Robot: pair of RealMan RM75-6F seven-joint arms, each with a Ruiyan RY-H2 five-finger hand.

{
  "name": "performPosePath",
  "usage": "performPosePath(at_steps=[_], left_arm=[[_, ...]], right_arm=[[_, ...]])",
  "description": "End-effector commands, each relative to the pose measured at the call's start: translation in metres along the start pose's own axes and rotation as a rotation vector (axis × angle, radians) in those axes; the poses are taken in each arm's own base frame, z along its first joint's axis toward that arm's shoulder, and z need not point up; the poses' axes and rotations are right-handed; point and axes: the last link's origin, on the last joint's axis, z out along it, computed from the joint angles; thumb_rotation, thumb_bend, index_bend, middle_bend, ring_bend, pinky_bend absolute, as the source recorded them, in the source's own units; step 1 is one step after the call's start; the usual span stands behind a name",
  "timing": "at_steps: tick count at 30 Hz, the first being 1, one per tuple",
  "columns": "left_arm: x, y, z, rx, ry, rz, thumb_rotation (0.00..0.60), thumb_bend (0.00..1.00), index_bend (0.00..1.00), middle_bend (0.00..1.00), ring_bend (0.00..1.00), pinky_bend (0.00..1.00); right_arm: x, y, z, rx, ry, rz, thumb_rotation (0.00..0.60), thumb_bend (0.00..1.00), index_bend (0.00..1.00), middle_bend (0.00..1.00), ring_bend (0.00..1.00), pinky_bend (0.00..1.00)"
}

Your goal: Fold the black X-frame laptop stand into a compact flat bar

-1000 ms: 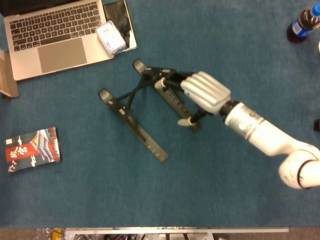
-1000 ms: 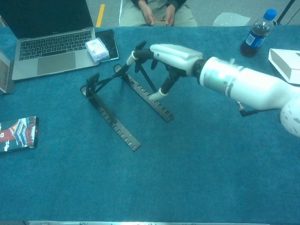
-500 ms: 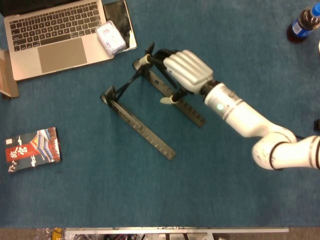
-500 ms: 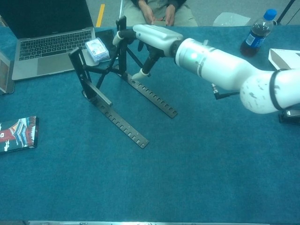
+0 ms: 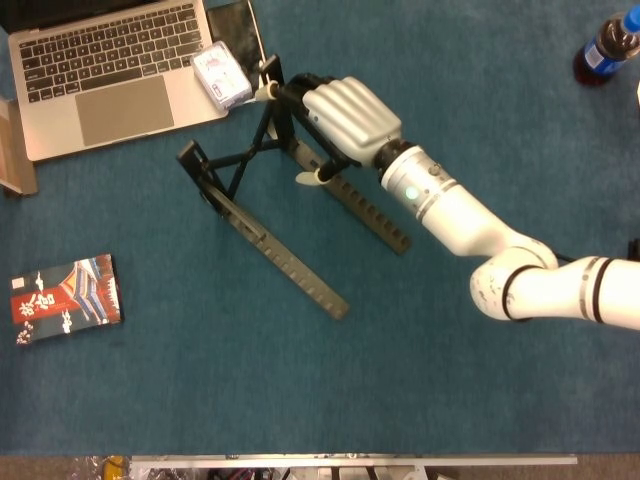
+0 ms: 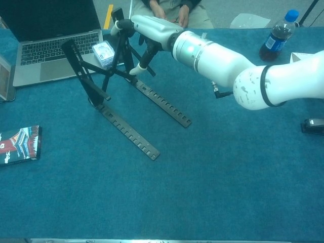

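R hand [image 5: 345,112] grips stand [image 5: 262,235] upper strut at far end; base bars run toward near-right

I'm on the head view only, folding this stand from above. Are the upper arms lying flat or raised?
Observer: Raised. In the chest view the laptop stand has both upper arms tilted steeply up off the table, while the notched rails lie flat.
Operator: Where is my right hand on it?
Observer: The right hand holds the top of the far upright arm, fingers curled over it, well above the table.
Operator: Anything behind the table?
Observer: Yes, a seated person's hands show just past the far edge, outside your view.
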Motion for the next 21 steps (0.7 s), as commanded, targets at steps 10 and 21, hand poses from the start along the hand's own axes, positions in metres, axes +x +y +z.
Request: performPosePath(at_steps=[10,21], left_arm=[[0.0,0.0,-0.001,-0.003,0.001,0.001,0.6,0.4,0.07,0.05,0.0,0.0],[-0.001,0.002,-0.001,-0.004,-0.001,0.004,0.6,0.4,0.07,0.05,0.0,0.0]], right_arm=[[0.002,-0.001,0.005,-0.007,0.012,0.004,0.6,0.0,0.2,0.32,0.2,0.29],[0.001,0.004,-0.022,0.007,-0.027,0.085,0.6,0.0,0.2,0.32,0.2,0.29]])
